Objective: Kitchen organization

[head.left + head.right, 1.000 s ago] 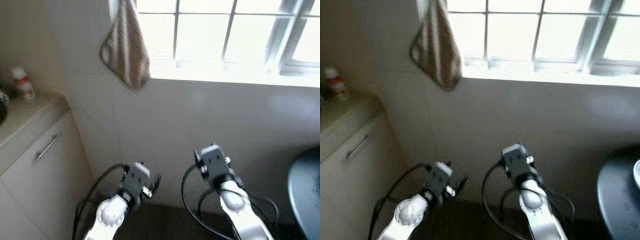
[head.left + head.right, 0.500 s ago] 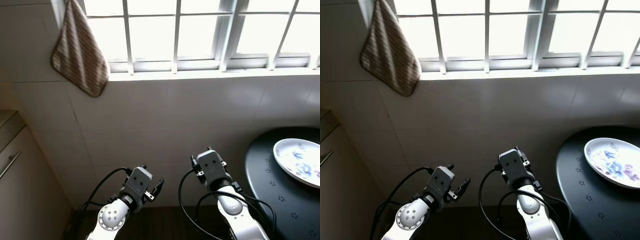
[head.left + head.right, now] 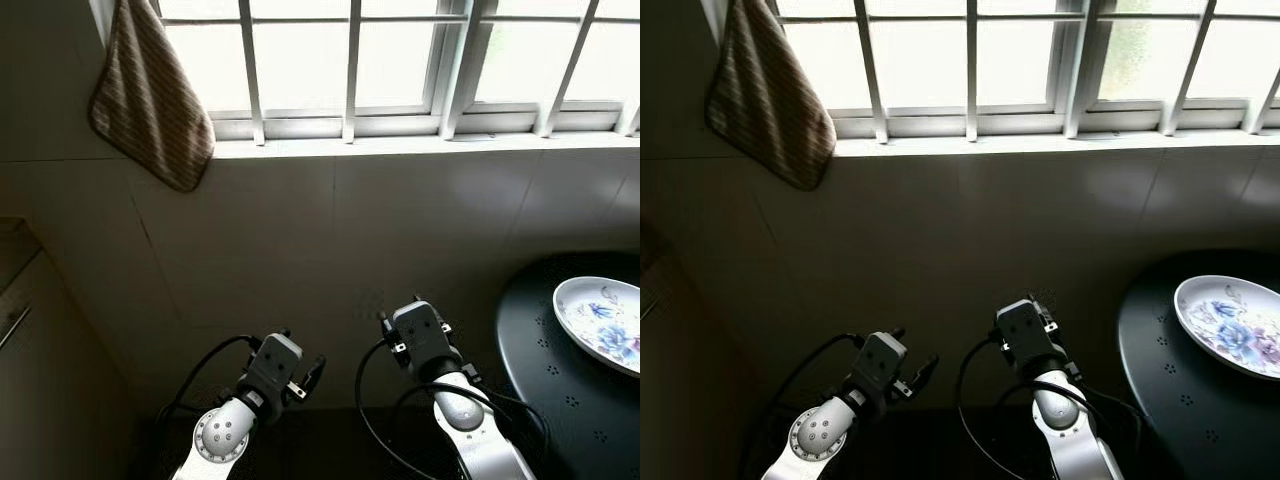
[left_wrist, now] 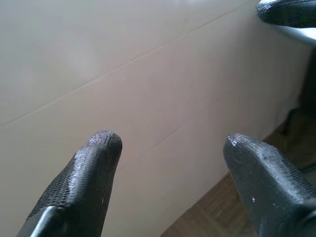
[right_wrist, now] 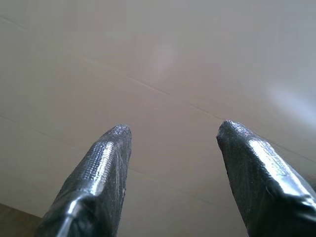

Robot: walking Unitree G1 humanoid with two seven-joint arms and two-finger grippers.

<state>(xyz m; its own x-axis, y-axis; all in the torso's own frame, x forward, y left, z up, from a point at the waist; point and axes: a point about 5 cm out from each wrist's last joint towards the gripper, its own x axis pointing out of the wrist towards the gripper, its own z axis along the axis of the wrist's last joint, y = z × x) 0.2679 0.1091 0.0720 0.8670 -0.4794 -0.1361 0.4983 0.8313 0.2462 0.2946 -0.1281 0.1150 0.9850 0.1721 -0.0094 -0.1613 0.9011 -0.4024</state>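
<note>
- The plate [image 3: 603,322] sits on the dark round table [image 3: 560,400], to the robot's right of both arms and below the window [image 3: 400,60]. I judge it the likeliest thing to be tidied, though nothing marks it as such.
- The plate is the only dish in sight; it has a blue flower pattern and seems to hold nothing, though its far side runs off the picture.
- The left gripper [image 4: 170,143] is spread wide with nothing between its fingers, pointing at the tiled wall [image 3: 330,250] under the window.
- The right gripper [image 5: 170,131] is likewise wide apart and empty, facing the same wall.
- Risk: both grippers are near the wall, so a step forward could knock the fingers against the tiles.
- Risk: the plate lies close to the table's edge nearest the arms; a careless sweep of the right arm could push it off.
- Risk: loose cables [image 3: 375,400] loop round both wrists and could snag on a turn.
- A striped cloth [image 3: 150,100] hangs left of the window, well clear of the arms.
</note>
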